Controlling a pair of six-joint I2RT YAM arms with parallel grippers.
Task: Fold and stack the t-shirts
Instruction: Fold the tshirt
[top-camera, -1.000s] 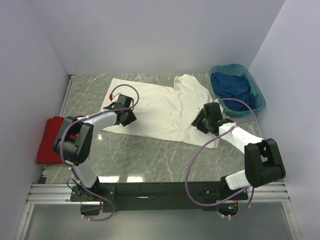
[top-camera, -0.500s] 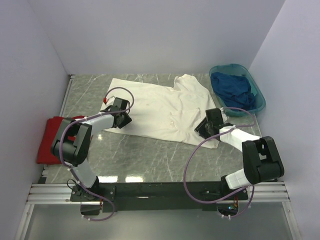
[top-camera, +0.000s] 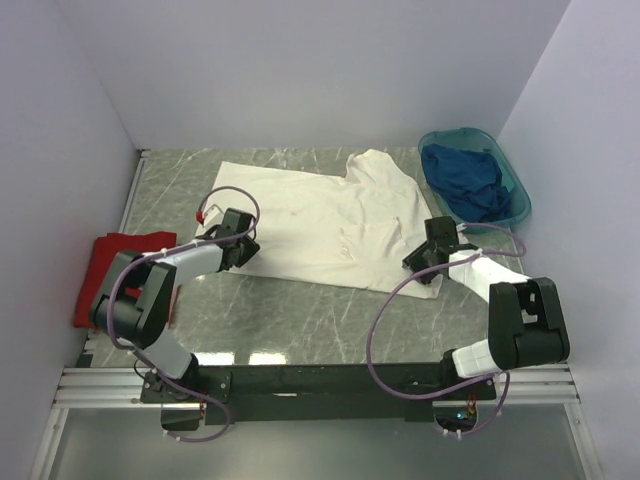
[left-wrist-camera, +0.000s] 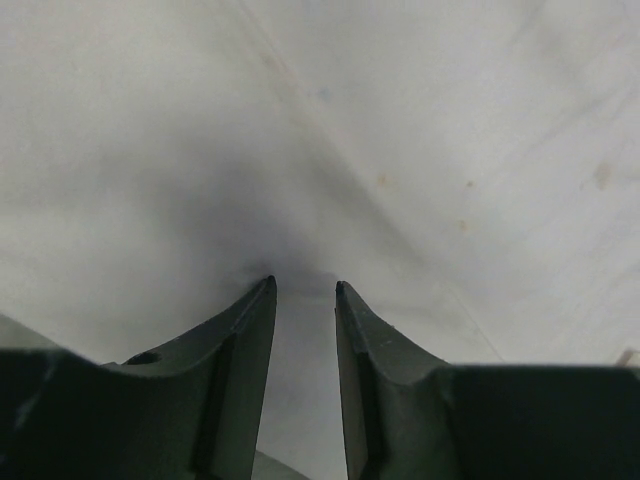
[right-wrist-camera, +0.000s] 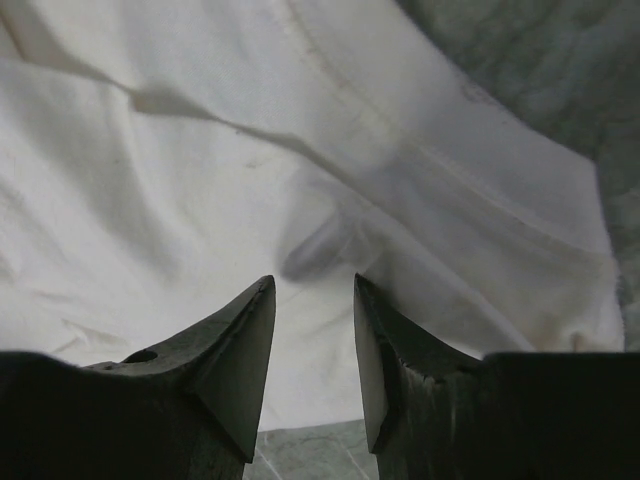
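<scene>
The cream-white t-shirt (top-camera: 320, 205) lies spread out flat across the middle of the table. My left gripper (top-camera: 240, 245) is low at its near-left edge. In the left wrist view (left-wrist-camera: 305, 285) the jaws stand a narrow gap apart, with their tips down on the cloth (left-wrist-camera: 400, 120). My right gripper (top-camera: 418, 255) is at the shirt's near-right corner. In the right wrist view (right-wrist-camera: 315, 280) it is open over the hem (right-wrist-camera: 150, 180), with a small fold just beyond the tips. The red t-shirt (top-camera: 100, 275) lies folded at the far left. The dark blue t-shirt (top-camera: 470, 175) is bunched in the basin.
The teal plastic basin (top-camera: 521, 190) stands at the back right by the right wall. White walls close in the table on the left, back and right. Bare marble table (top-camera: 300, 315) shows between the shirt's near edge and the arm bases.
Both grippers have come down and back toward the near edge of the cream-white shirt, the left at its near-left edge, the right at its near-right corner. Its left part has slid slightly toward the near side; the other shirts have not moved.
</scene>
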